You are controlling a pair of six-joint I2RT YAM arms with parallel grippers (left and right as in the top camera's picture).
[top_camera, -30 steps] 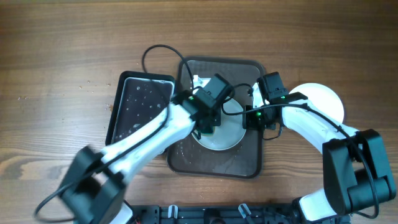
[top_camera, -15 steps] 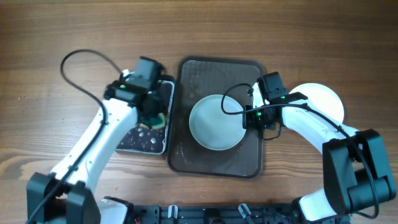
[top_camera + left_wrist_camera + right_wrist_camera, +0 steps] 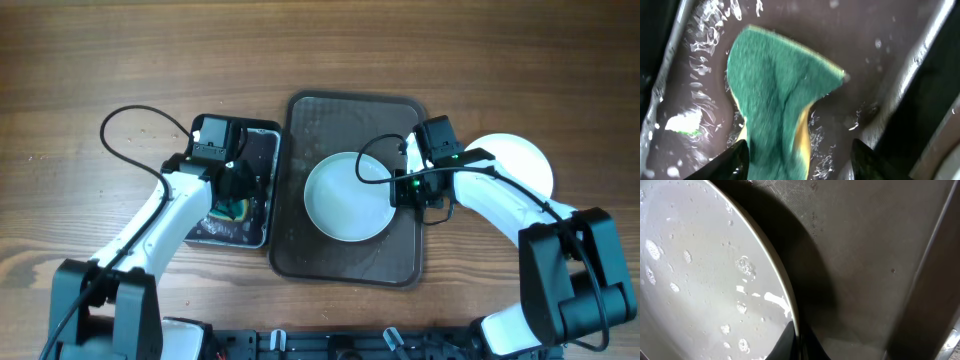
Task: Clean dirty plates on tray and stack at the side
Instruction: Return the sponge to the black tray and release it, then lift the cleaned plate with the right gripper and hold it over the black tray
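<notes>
Plate (image 3: 340, 200), wet with suds, is seated on the brown tray (image 3: 345, 262), its right rim pinched by the right gripper (image 3: 795, 342). A second plate (image 3: 525, 160) is set just beside the tray. The left gripper (image 3: 237, 185) is held spread over the green-yellow sponge (image 3: 775, 90) in the black tray (image 3: 258, 222).

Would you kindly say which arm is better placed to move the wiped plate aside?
Right: the right gripper grips the plate rim, near the side plate; the left gripper hangs open over the sponge.

You've got two trays on the table (image 3: 100, 60): one brown tray (image 3: 330, 120) and one black tray (image 3: 262, 225). You can count two white plates, the plate on the brown tray (image 3: 340, 205) and the side plate (image 3: 525, 165), plus one green sponge (image 3: 236, 207).
</notes>
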